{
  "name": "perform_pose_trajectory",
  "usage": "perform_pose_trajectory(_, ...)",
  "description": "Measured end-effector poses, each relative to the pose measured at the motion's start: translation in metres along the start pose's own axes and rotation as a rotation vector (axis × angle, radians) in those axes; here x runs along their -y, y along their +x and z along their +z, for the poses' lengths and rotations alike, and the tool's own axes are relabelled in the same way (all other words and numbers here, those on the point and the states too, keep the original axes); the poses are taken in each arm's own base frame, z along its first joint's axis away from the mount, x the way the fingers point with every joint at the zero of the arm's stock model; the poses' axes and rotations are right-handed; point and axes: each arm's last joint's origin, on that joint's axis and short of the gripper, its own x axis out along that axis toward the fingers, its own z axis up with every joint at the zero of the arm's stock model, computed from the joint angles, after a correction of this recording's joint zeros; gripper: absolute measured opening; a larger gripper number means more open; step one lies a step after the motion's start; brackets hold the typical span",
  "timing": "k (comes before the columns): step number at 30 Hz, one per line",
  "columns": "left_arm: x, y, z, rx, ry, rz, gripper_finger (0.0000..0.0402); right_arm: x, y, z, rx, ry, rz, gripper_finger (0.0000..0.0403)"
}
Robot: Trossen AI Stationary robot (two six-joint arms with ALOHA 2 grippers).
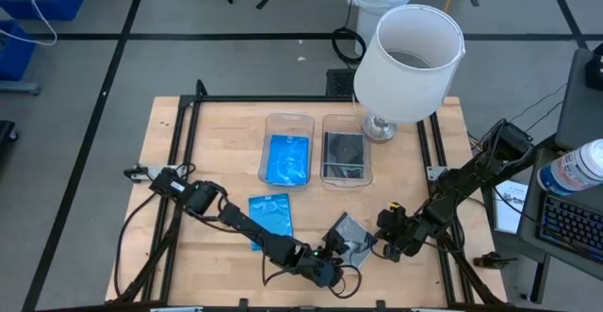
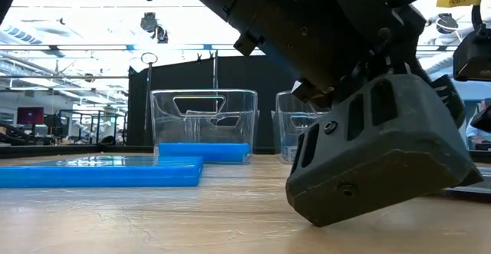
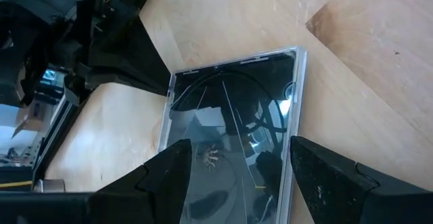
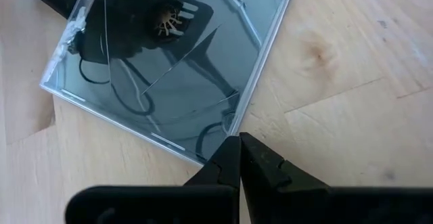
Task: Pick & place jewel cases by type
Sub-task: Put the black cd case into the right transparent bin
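1 clear jewel case (image 3: 233, 136) between spread left end effector (image 3: 237, 176) fingers, pressed-together right end effector (image 4: 239, 158) touching its edge

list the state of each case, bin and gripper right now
clear square case: flat on the table, between the two grippers, not lifted
loose blue case: flat on the table, outside the bins
left bin: upright, holds a blue case
right bin: upright, holds a dark square case
left gripper: open, straddling the clear square case
right gripper: shut, tips at the case's edge
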Motion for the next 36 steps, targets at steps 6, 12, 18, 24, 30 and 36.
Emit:
perform_pose_trajectory(6,0.0,0.0,0.001,0.006,0.008,0.008,0.025,0.0,0.0,0.0,-0.001,-0.017,-0.001,0.0)
perform_pose_trajectory(12,0.0,0.0,0.001,0.006,0.011,0.012,0.025,0.0,0.0,0.0,-0.006,-0.076,-0.012,0.0)
perform_pose_trajectory(18,0.0,0.0,0.002,0.002,0.01,0.022,0.025,0.003,-0.001,-0.001,0.0,-0.112,-0.056,0.0)
perform_pose_trajectory(24,-0.001,0.0,0.001,0.0,0.009,0.026,0.025,0.005,-0.001,0.0,0.023,-0.172,-0.083,0.0)
perform_pose_trajectory(30,-0.001,0.0,0.001,0.0,0.008,0.03,0.025,0.008,-0.001,0.0,0.051,-0.197,-0.127,0.0)
perform_pose_trajectory(36,-0.002,0.001,0.001,-0.002,0.007,0.032,0.025,0.01,-0.001,0.0,0.062,-0.201,-0.16,0.0)
